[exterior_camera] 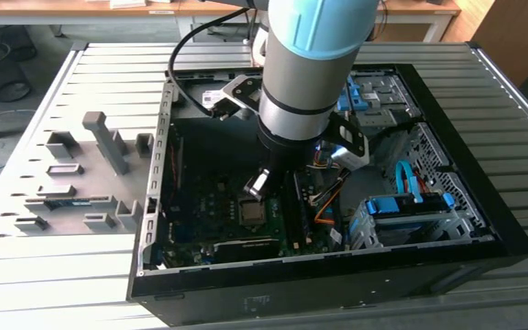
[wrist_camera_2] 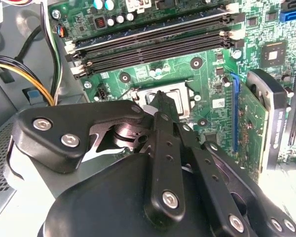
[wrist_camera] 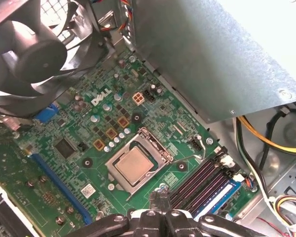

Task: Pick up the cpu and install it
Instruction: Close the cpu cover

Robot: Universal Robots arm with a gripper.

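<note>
Black linkage arms of the tool (wrist_camera: 160,200) fill the foreground in both wrist views, its fingertips pinched together on nothing above the green motherboard (wrist_camera: 89,143). In the first wrist view the cpu (wrist_camera: 134,165) lies flat in its socket frame (wrist_camera: 155,143), just beside the tool's tip and apart from it; the memory slots (wrist_camera: 207,180) run close by. Inside the open computer case (exterior_camera: 447,251), any downward drift could press the tip onto the chip or scrape the frame, and the yellow cables (wrist_camera: 266,138) nearby could snag.
</note>
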